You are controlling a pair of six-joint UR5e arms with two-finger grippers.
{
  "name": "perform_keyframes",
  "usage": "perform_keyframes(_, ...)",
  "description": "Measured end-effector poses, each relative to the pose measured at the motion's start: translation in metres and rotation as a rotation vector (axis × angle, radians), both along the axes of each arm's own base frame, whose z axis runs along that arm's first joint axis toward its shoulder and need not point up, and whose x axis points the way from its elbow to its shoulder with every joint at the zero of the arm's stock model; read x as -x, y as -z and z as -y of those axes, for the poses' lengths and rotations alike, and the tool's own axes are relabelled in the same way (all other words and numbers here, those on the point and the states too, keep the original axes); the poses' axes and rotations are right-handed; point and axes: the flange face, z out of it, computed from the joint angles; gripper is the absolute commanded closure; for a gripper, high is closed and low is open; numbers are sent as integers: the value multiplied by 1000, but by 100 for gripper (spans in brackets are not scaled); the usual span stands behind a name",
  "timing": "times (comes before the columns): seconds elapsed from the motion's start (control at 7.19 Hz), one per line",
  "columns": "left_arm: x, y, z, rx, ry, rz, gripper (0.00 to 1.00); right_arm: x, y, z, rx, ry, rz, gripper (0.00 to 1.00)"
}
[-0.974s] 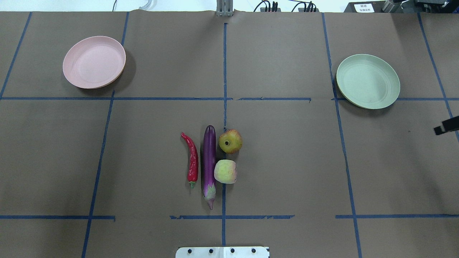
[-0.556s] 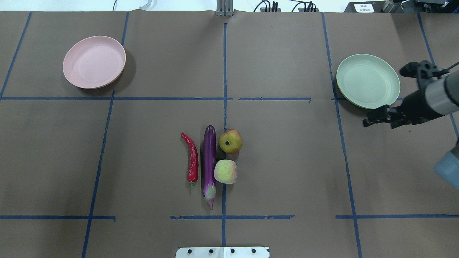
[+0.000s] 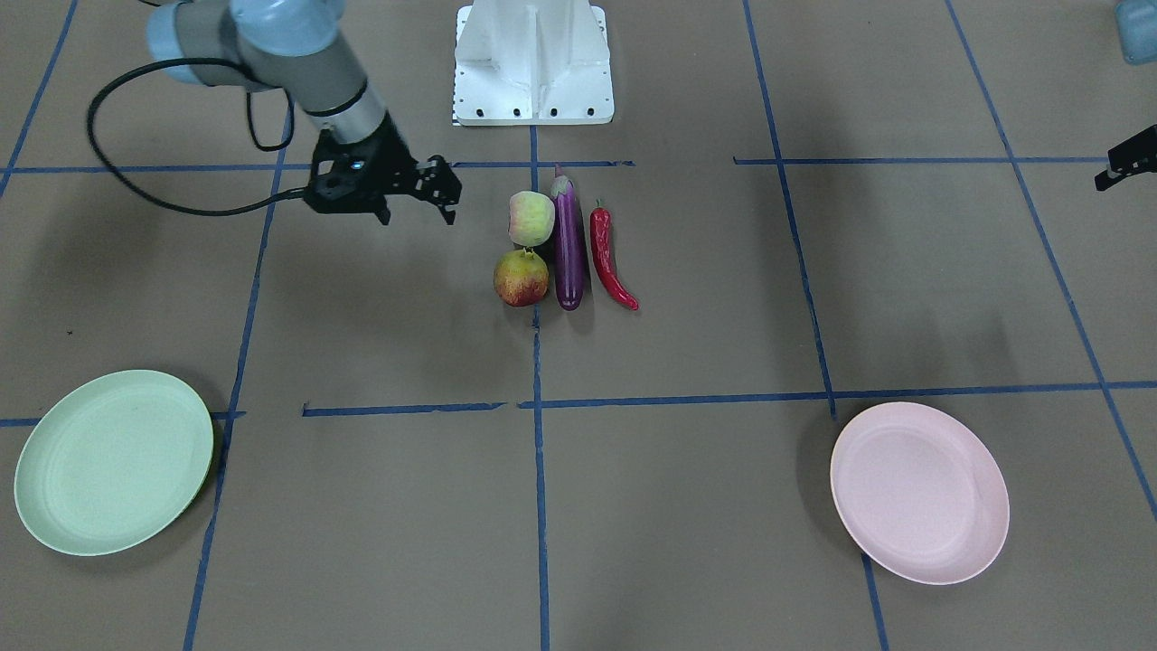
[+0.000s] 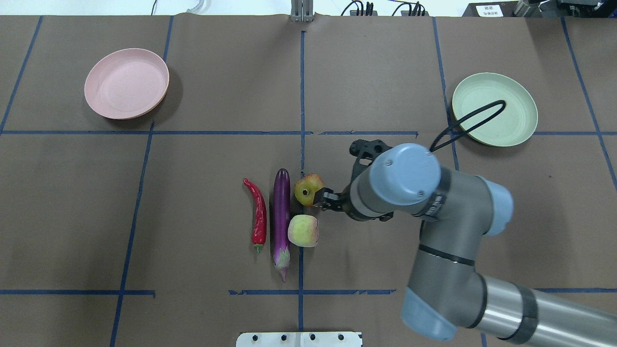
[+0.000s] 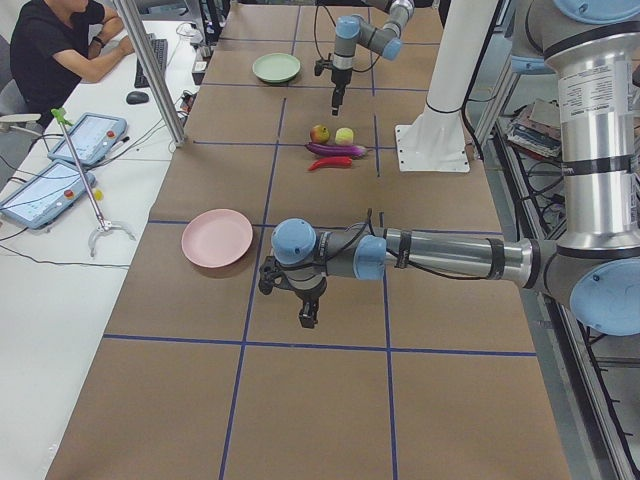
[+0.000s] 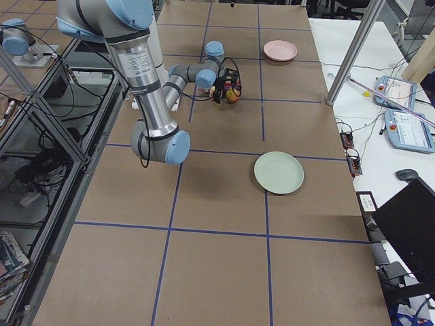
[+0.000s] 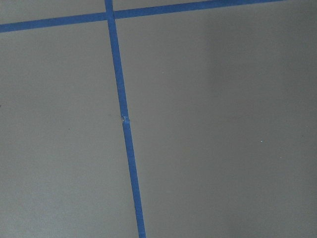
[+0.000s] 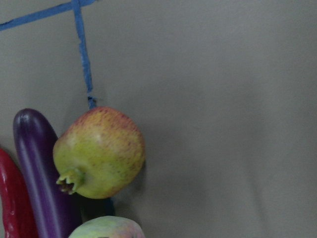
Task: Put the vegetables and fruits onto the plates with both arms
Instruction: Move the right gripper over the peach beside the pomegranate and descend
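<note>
Reach step: right tool [image 3: 443, 192] spread, just beside red-yellow fruit [image 4: 309, 190] — next, probably lower astride the pale green fruit, pinch.

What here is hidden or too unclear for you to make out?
- Left gripper: cut off by the front-facing view's right edge; open or shut, cannot tell.
- Right gripper: in the overhead view its own arm covers most of it.
- Pale green fruit and chili pepper: cropped by the right wrist view's edges.
- Left wrist view: only table shows.
</note>
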Motion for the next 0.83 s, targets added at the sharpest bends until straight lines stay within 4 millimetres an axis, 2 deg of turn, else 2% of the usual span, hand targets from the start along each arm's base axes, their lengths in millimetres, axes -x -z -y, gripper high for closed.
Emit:
perform_keyframes(0.14,-4,1,0,5,-5,-23,0,29,12,-4,4,-2,-34,0)
perform_keyframes(0.28,-5,3,0,4,-8,-33,0,46,17,-7,4,1,-51,0)
perform_keyframes(0.56,-6,6,0,0,-9,-38,0,68,23,-12,7,13,-66,0)
perform_keyframes(0.7,-6,7,0,-2,-9,-39,0,77,27,-11,10,15,-71,7)
perform_keyframes(0.83,-6,8,0,-3,-9,-39,0,84,29,-11,13,14,-73,56)
